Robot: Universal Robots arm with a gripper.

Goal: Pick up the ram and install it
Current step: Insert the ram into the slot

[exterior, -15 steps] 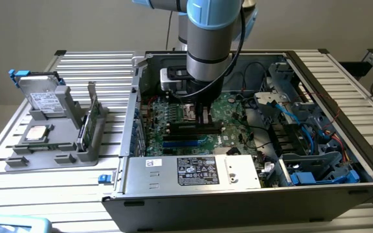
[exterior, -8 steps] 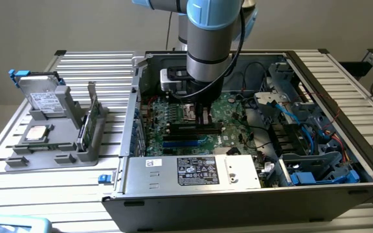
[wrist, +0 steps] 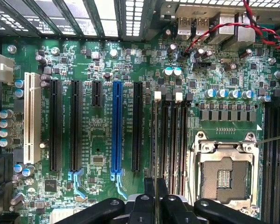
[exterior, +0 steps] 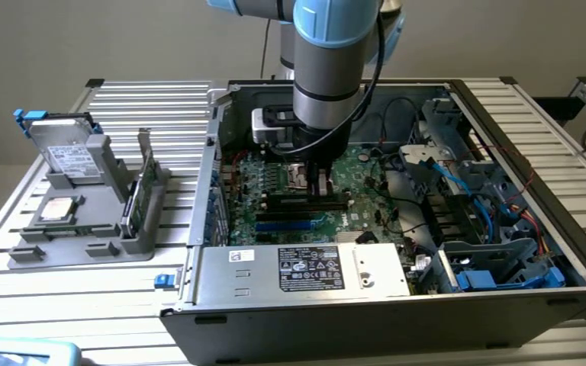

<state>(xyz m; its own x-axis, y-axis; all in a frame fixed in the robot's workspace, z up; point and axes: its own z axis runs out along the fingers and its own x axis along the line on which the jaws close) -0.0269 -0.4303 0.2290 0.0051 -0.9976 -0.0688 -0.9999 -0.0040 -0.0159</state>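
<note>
My gripper [exterior: 320, 191] reaches down into the open computer case [exterior: 537, 145], close above the green motherboard [exterior: 272, 194]. In the wrist view its two black fingertips [wrist: 149, 189] are pressed nearly together, so the gripper [wrist: 155, 186] is shut. Between them runs a thin, edge-on strip, which I take to be the ram [wrist: 155, 140]. It lies in line with the row of black memory slots [wrist: 178, 140], by the white-clipped one. I cannot tell whether it touches the slot.
An open CPU socket [wrist: 224, 172] lies beside the memory slots, and a blue expansion slot [wrist: 116, 130] among black ones on the other side. The power supply [exterior: 304, 271] and cables [exterior: 445, 175] crowd the case. At the exterior view's left, a grey tray [exterior: 39, 252] holds a bracketed green card [exterior: 140, 194] and a drive [exterior: 69, 152].
</note>
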